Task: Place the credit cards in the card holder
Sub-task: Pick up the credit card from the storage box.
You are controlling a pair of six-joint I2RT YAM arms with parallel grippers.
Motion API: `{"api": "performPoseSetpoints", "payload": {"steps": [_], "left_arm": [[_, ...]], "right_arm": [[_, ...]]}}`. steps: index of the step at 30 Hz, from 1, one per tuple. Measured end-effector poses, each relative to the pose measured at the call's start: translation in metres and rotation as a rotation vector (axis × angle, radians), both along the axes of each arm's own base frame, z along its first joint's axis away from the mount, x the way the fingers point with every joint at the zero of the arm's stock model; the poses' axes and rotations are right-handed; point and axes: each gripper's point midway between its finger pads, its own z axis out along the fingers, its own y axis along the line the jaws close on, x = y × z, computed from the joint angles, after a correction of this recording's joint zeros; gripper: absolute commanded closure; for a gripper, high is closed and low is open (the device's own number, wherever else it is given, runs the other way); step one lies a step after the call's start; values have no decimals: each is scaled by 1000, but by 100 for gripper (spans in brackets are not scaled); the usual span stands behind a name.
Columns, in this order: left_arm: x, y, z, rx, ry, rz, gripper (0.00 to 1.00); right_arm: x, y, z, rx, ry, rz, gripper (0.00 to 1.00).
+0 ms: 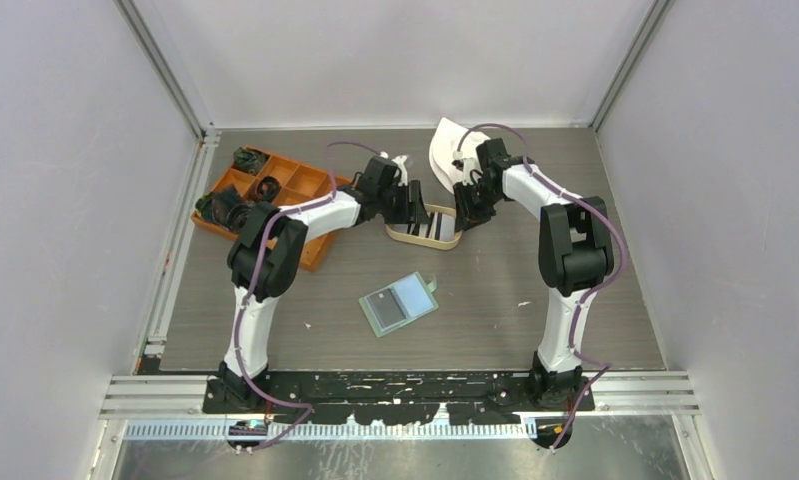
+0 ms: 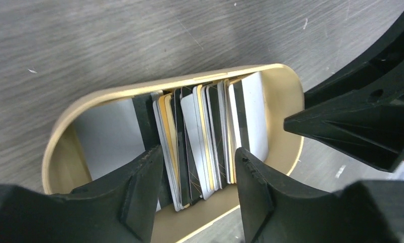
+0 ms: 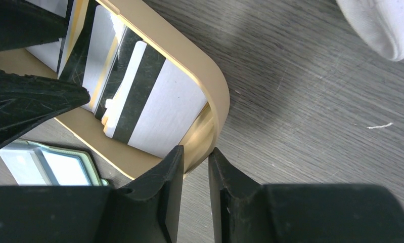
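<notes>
Robotics lab test cell: plain white enclosure walls (image 1: 75, 150), aluminium frame rails (image 1: 675, 392), left arm (image 1: 260, 250) and right arm (image 1: 570, 250) bolted at near edge of grey wood-grain surface (image 1: 495, 330).

Grey wood-grain counter (image 1: 535, 300), flecked with pale scuffs. Toward 12 o'clock from its middle, an oval tan tray (image 1: 422, 243), shallow, with a glossy rim. At 10 o'clock, an orange compartment box (image 1: 293, 182) holding dark cord bundles (image 1: 225, 208). At 1 o'clock, by the far edge, a white fabric item (image 1: 443, 150), near the tray, not touching it.
</notes>
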Motion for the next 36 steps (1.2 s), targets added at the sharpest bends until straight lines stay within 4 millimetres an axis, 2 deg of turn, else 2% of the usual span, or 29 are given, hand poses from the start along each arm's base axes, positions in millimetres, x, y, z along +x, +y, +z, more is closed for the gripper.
{"api": "performPoseSetpoints", "payload": {"steps": [8,17,21,26,33,36], "left_arm": [[-9,-11,3,-178,97,20,58],[-14,-25,18,-313,135,14,64],[-15,-30,26,-358,143,5,64],[-18,-35,34,-396,152,-12,58],[-20,-40,33,-400,156,-28,55],[-19,-46,27,-396,164,-37,54]], "right_arm": [[0,0,0,2,1,0,70],[0,0,0,3,2,1,70],[0,1,0,3,2,0,69],[0,1,0,4,6,-2,69],[0,1,-1,5,10,-2,68],[0,1,-1,5,10,-2,68]]}}
